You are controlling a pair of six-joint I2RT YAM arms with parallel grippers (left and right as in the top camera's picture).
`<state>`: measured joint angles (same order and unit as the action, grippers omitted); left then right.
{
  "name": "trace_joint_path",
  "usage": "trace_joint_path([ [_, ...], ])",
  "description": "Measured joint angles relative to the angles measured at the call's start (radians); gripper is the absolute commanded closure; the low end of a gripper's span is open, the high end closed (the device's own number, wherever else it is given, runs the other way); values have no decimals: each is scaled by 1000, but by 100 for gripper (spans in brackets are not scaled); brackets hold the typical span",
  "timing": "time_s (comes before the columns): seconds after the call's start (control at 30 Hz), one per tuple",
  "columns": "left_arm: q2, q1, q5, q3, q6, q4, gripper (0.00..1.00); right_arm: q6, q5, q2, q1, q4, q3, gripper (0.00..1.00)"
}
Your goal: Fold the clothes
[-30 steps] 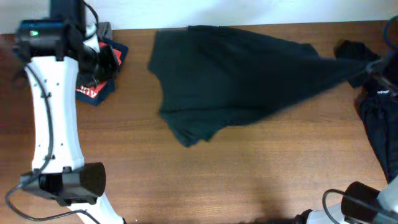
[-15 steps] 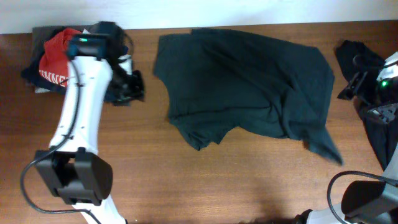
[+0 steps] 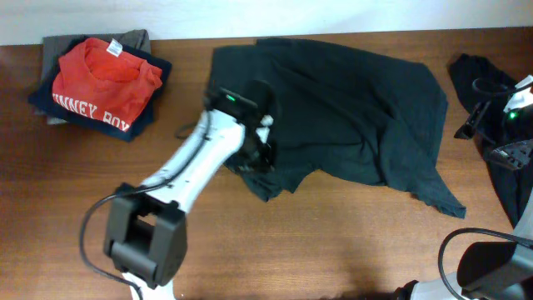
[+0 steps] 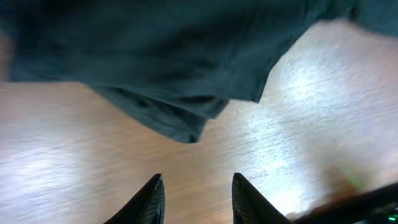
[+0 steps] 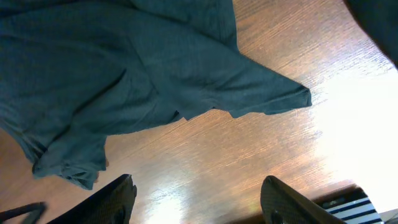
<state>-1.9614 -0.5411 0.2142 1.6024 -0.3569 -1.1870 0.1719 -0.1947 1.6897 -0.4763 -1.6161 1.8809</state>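
Note:
A large dark charcoal shirt (image 3: pixel 333 108) of the clothes lies loosely spread and rumpled on the wooden table, with one corner trailing to the front right (image 3: pixel 445 200). My left gripper (image 3: pixel 260 154) hovers over its front-left part. In the left wrist view the left gripper (image 4: pixel 198 182) is open over bare wood, and the shirt's rumpled sleeve edge (image 4: pixel 180 121) lies just beyond the fingertips. My right gripper (image 3: pixel 487 133) stands off the shirt's right edge. In its wrist view the right gripper (image 5: pixel 199 186) is wide open and empty, with the shirt's corner (image 5: pixel 273 93) farther ahead.
A folded stack topped by a red shirt (image 3: pixel 104 79) sits at the back left corner. A black garment (image 3: pixel 500 179) is heaped along the right edge of the table, under the right arm. Bare wood (image 3: pixel 333 250) runs along the front.
The right gripper let go of the shirt's right corner, and the shirt dropped back onto the table. The left arm swung from the back-left stack to the shirt's left part.

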Motion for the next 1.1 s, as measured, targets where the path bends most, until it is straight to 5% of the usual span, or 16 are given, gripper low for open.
trace_joint_path([
  [0.57, -51, -25, 0, -48, -277, 138, 57, 0, 0, 0, 0, -4, 0, 31],
  [1.1, -169, -25, -2, -48, -344, 216, 58, 0, 0, 0, 0, -4, 0, 31],
])
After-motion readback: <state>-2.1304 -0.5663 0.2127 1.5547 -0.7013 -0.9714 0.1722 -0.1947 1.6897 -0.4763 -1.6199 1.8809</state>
